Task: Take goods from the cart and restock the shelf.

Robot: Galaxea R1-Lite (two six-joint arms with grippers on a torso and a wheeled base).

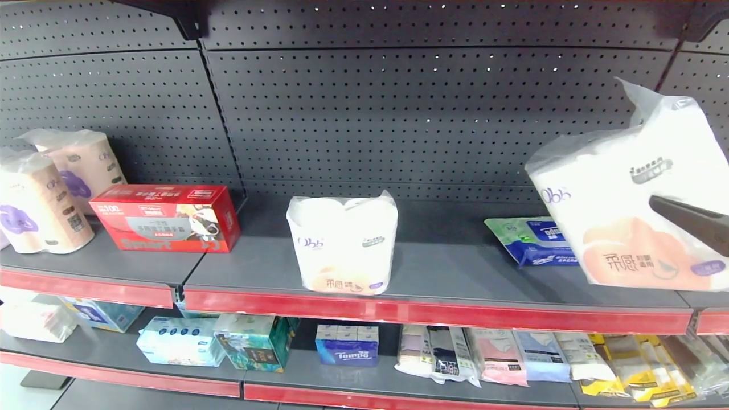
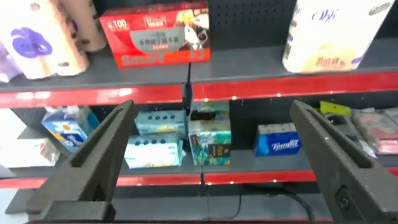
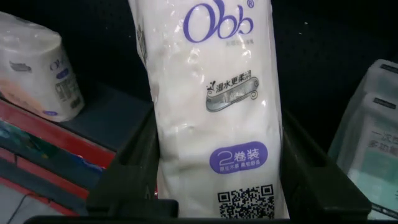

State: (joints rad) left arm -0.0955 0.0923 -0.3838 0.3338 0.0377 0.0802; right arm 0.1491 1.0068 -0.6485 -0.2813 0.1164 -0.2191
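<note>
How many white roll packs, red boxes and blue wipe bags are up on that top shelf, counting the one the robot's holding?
White roll packs: 2
Red boxes: 1
Blue wipe bags: 1
Total: 4

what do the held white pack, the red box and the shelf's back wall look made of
White pack: thin glossy plastic film, crinkled with a loose flap, over soft paper rolls. Red box: likely printed cardboard, flat faces and sharp edges. Back wall: probably painted metal, matte dark grey, punched with rows of holes.
</note>
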